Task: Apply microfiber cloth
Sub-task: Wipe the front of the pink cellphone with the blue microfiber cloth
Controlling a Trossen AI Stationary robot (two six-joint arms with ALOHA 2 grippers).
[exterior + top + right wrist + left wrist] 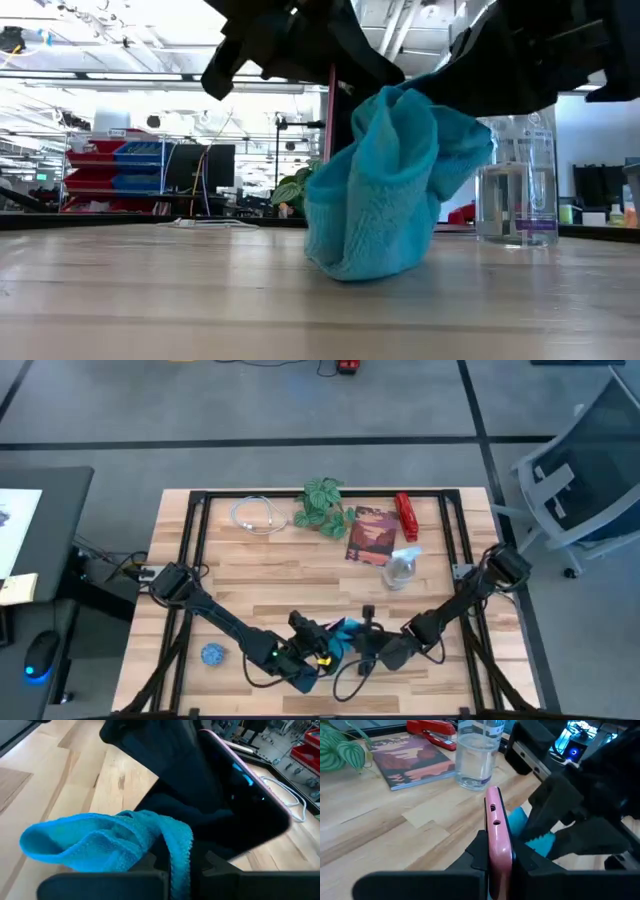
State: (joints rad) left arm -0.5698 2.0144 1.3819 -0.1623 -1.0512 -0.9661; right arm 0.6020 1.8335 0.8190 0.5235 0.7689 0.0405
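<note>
while left pincer point(495, 862) clamps phone point(497, 827)

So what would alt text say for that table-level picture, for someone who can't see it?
A bright blue microfiber cloth hangs bunched from dark robot arms at the top of the picture, its lower end touching the wooden table. A clear plastic bottle stands behind it to the right, a leafy plant shows farther back, and a workshop with red and blue shelves fills the background.

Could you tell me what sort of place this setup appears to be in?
Probably a robotics lab or workshop: the wooden table stands on grey floor beside an office chair, and red and blue storage bins and monitors fill the room behind.
</note>
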